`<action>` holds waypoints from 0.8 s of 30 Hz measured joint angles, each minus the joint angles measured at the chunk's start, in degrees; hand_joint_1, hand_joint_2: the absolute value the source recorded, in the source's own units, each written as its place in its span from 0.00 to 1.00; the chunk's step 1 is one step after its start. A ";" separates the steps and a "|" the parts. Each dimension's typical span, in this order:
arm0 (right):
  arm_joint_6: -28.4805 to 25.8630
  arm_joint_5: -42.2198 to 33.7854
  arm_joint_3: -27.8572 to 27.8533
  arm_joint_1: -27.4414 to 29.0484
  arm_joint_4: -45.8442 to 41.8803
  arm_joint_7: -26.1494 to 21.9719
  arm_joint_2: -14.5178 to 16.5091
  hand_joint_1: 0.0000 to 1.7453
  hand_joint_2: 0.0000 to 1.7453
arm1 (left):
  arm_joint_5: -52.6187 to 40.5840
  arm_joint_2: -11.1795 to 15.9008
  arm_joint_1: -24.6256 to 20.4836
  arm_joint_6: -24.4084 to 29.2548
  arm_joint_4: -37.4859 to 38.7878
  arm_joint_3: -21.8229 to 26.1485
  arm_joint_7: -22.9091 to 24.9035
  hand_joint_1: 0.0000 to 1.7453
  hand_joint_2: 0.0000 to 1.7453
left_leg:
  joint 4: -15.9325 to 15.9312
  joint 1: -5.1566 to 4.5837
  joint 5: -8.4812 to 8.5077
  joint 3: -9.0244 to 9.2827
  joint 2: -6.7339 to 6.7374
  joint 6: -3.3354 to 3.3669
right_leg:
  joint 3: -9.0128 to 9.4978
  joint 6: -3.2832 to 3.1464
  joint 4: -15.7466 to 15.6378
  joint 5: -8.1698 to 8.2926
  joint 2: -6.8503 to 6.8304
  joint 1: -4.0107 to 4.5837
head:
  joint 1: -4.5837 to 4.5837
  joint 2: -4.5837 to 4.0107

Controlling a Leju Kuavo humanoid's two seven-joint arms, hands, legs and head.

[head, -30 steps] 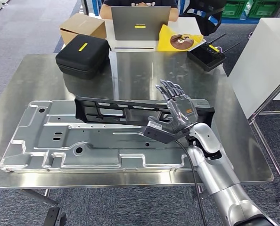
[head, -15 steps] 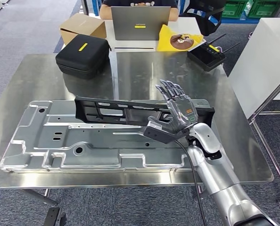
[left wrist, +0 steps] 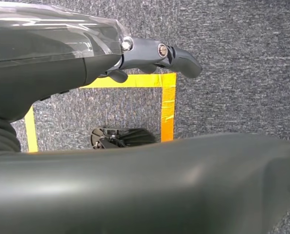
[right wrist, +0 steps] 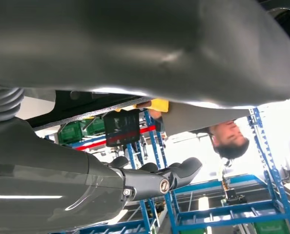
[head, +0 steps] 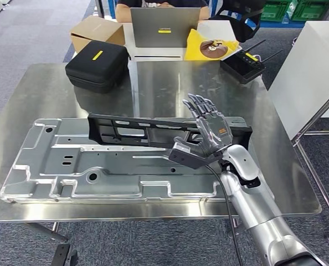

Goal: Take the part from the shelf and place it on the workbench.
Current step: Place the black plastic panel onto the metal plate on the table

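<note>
From the head view, the long black plastic frame part (head: 154, 132) lies flat on the broad grey stamped-metal panel (head: 71, 166), which itself rests on the shiny steel counter (head: 163, 88). The right hand (head: 204, 136) hovers over the part's right end with fingers spread and raised, holding nothing. By my judgement the placing is done: the part is down on the counter's panel, and what is left is only to draw the arm clear. Beyond the part, at the counter's far left corner, sits a black zipped case (head: 97, 65); a person sits behind a grey laptop (head: 165, 26) past the far edge.

The left wrist view looks at grey carpet with yellow floor tape (left wrist: 167, 105); the left hand (left wrist: 155, 51) hangs there, its fingers stretched out, empty.

The right wrist view adds blue racking (right wrist: 268, 161) beyond the counter, with the right hand's fingers stretched out, empty.
</note>
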 joint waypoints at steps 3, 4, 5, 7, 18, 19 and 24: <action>0.00 0.00 0.00 0.00 0.00 0.00 -0.01 0.00 0.00 | 0.00 0.00 0.00 0.00 0.00 0.00 -0.01 0.00 0.00 | 0.00 0.00 0.00 0.00 0.00 0.00 | 0.00 0.00 0.00 0.00 0.00 0.00 | 0.00 0.00; 0.00 0.00 0.00 0.00 0.00 -0.01 -0.01 0.00 0.00 | 0.00 0.00 0.00 0.00 0.00 0.00 0.00 0.00 0.00 | 0.00 0.00 0.00 0.00 0.00 0.00 | 0.00 0.00 0.00 0.00 0.00 0.00 | 0.00 0.00; 0.00 0.00 0.00 0.00 0.00 -0.01 -0.01 0.00 0.00 | 0.00 0.00 0.00 0.00 0.00 0.00 0.01 0.00 0.00 | 0.00 0.00 0.00 0.00 0.00 0.00 | 0.00 0.00 0.00 0.00 0.00 0.00 | 0.00 0.00; 0.00 0.00 0.00 0.00 0.00 -0.01 -0.01 0.00 0.00 | 0.00 0.00 0.00 0.00 0.00 0.00 0.01 0.00 0.00 | 0.00 0.00 0.00 0.00 0.00 0.00 | 0.00 0.00 0.00 0.00 0.00 0.00 | 0.00 0.00; 0.00 0.00 0.00 0.00 0.00 0.00 -0.01 0.00 0.00 | 0.00 0.00 0.00 0.00 -0.01 0.00 0.00 0.00 0.00 | 0.00 0.00 0.00 0.00 0.00 0.00 | 0.00 0.00 0.00 0.00 0.00 0.00 | 0.00 0.00; 0.00 0.00 0.00 0.00 0.00 0.00 -0.01 0.00 0.00 | 0.00 0.00 0.00 0.00 0.00 0.00 -0.01 0.00 0.00 | 0.00 0.00 0.00 0.00 0.00 0.00 | 0.00 0.00 0.00 0.00 0.00 0.00 | 0.00 0.00; 0.00 0.00 0.00 0.00 0.00 0.00 -0.01 0.00 0.00 | 0.00 0.00 0.00 0.00 0.00 0.00 -0.01 0.00 0.00 | 0.00 0.00 0.00 0.00 0.00 0.00 | 0.00 0.00 0.00 0.00 0.00 0.00 | 0.00 0.00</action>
